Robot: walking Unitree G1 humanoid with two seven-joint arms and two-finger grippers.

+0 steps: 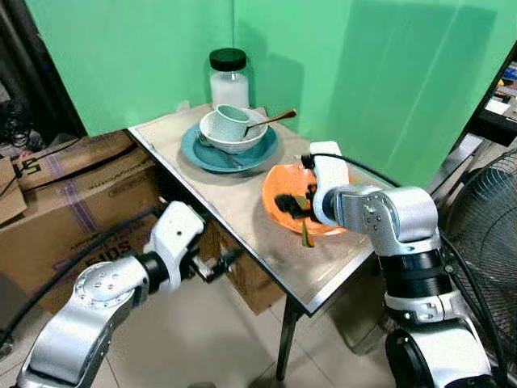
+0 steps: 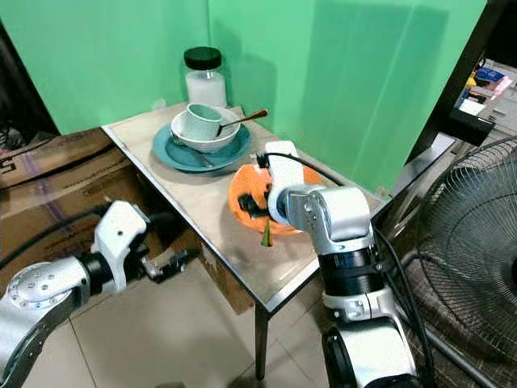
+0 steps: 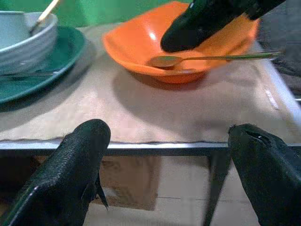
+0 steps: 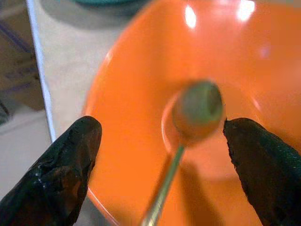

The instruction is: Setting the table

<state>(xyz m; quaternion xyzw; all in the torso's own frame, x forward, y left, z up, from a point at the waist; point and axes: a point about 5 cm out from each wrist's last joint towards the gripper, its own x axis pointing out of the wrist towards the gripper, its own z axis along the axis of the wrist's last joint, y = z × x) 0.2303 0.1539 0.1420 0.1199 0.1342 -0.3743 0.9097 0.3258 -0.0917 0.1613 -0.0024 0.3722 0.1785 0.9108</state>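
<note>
While green screens [image 1: 363,73] back the table [image 1: 242,202], both end effectors gape, seemingly empty.

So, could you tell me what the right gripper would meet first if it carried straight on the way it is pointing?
Most likely the spoon. The right gripper hangs open over the orange bowl, the spoon's head between its fingers and nearest the camera. Behind it lies the bowl's floor, though depth is hard to judge.

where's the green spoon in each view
left eye view: green spoon in the orange bowl, handle over its near rim.
right eye view: same.
left wrist view: lying across the bowl.
right wrist view: centre, blurred.
Shared landmark: the orange bowl.
</note>
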